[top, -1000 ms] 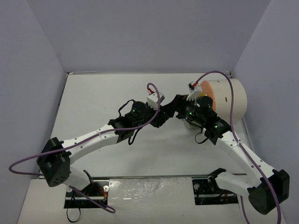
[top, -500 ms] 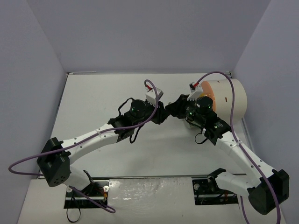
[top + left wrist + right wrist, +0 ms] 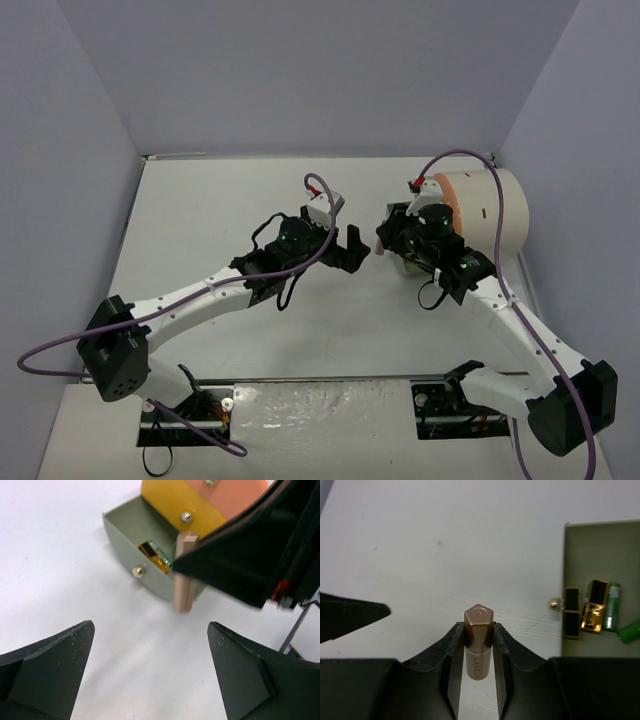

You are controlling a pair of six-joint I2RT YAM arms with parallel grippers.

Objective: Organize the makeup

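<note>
A rose-bronze tube (image 3: 479, 617) with a hexagonal cap stands upright between my right gripper's (image 3: 478, 629) fingers, which are shut on it just below the cap. In the left wrist view the same tube (image 3: 183, 575) hangs from the right gripper, above the table in front of an open grey-green drawer (image 3: 125, 535). My left gripper (image 3: 150, 627) is wide open with only bare table between its fingers, a short way left of the tube. From above, the left gripper (image 3: 350, 248) and right gripper (image 3: 384, 241) face each other, a small gap apart.
The large cream drum (image 3: 495, 215) lies on its side at the right, its orange front (image 3: 170, 500) toward the grippers. Its open drawer (image 3: 600, 555) holds black-gold lipsticks (image 3: 572, 612) and green tubes (image 3: 613, 607). Purple walls enclose the table.
The left gripper has opened, letting go of the tube. The right gripper has shut on the tube and now holds it alone.
</note>
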